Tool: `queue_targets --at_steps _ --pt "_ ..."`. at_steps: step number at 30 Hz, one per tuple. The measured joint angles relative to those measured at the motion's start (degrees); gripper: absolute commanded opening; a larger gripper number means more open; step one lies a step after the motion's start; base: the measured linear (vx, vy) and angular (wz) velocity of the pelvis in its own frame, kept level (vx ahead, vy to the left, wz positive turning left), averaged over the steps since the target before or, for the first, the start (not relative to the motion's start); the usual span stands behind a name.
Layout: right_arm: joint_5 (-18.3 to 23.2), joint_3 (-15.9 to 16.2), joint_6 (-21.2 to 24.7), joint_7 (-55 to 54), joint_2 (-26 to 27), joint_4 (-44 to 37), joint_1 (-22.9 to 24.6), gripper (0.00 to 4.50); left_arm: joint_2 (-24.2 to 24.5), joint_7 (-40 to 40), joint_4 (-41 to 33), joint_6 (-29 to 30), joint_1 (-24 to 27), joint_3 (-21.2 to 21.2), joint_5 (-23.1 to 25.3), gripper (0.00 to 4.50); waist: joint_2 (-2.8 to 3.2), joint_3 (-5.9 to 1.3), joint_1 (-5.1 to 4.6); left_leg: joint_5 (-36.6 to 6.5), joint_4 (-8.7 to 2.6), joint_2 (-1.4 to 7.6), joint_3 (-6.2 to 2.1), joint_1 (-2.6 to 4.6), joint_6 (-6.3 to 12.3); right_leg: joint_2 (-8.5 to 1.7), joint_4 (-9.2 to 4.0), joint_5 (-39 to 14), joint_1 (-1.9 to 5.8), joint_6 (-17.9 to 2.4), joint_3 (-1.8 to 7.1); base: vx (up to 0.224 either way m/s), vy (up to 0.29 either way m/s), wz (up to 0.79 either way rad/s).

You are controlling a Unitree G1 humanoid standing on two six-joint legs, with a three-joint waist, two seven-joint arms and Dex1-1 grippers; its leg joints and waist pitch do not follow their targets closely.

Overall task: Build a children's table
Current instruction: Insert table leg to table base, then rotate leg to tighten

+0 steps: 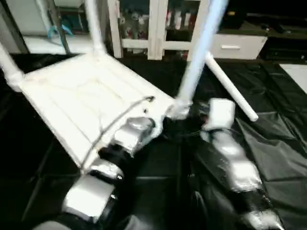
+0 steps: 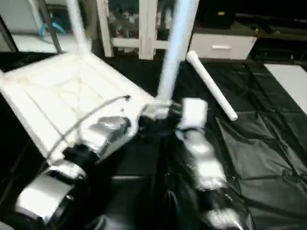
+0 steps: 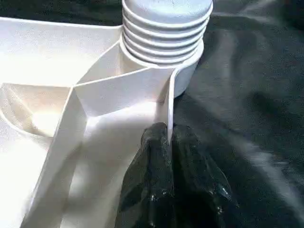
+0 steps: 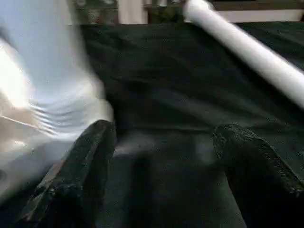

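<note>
- Currently the table top (image 1: 81,100) lies underside up on the black sheet (image 1: 268,153), left of centre.
- Left gripper (image 3: 168,142): fingers pinched on the top's near-right rim wall, beside the corner socket (image 3: 183,78).
- A leg (image 1: 199,52) stands upright in that socket.
- Right gripper (image 4: 161,137): fingers spread, holding nothing, just right of the leg's base.
- Loose leg (image 1: 230,86) lies far right on the sheet.

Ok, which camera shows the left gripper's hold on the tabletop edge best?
The left wrist view: the left gripper is shut on the thin wall of the tabletop, just below the leg in its corner socket. In the eye views that gripper is a dark blur past the silver forearm; the right wrist view faces the black sheet.
</note>
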Motion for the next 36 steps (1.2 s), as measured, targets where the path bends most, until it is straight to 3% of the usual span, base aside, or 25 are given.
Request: queue_targets --at_steps 5,11,14,20,29,36 --pt "3.7 0.2 3.1 7.0 -3.2 -11.0 6.2 4.34 0.8 -2.1 -1.0 0.0 0.5 0.1 0.0 0.0 0.08 -0.04 0.4 0.2 0.38 0.3 0.01 -0.02 0.27 0.33 0.01 -0.3 0.02 -0.1 0.1 0.0 0.0 0.0" --pt "8.7 0.1 3.7 20.1 -10.5 -13.7 9.8 4.46 4.5 -10.6 -6.4 -0.2 4.1 -2.9 0.0 0.0 0.26 -0.03 1.23 0.0 0.52 0.47 0.05 0.19 -0.02 0.4 0.47 -0.4 0.06 -0.3 0.09 0.0 0.0 0.0" --pt "12.3 0.2 4.9 30.2 -16.0 -15.7 11.3 4.46 6.7 -17.0 -10.5 -0.2 6.8 -5.4 0.0 0.0 0.3 -0.02 2.27 0.0 0.58 0.5 0.05 0.37 -0.04 0.39 0.71 -0.5 0.2 -0.3 0.09 0.0 0.0 0.0" --pt "15.4 0.8 5.1 47.0 -25.4 -16.6 12.2 4.46 12.0 -28.4 -19.4 -0.3 11.7 -10.3 -0.3 0.0 0.3 -0.02 3.53 0.0 0.69 0.59 0.18 0.4 -0.06 0.34 0.73 -0.6 0.53 -0.1 0.11 0.0 0.0 0.0" --pt "16.4 3.2 5.3 60.8 -34.3 -16.5 12.3 4.46 16.5 -37.7 -28.0 1.8 15.0 -14.0 -1.2 0.0 0.16 -0.08 4.03 0.0 1.2 0.62 0.22 0.26 -0.02 0.25 0.84 -0.7 0.71 -0.2 0.12 0.0 0.0 0.0" --pt "12.1 7.3 1.2 63.7 -33.8 -12.6 10.8 4.46 17.7 -39.3 -31.1 2.9 16.2 -15.1 -1.1 0.0 0.1 -0.11 3.99 0.0 1.41 0.67 0.22 0.26 -0.02 0.24 1.03 -0.7 0.72 -0.3 0.11 0.0 0.0 0.0"
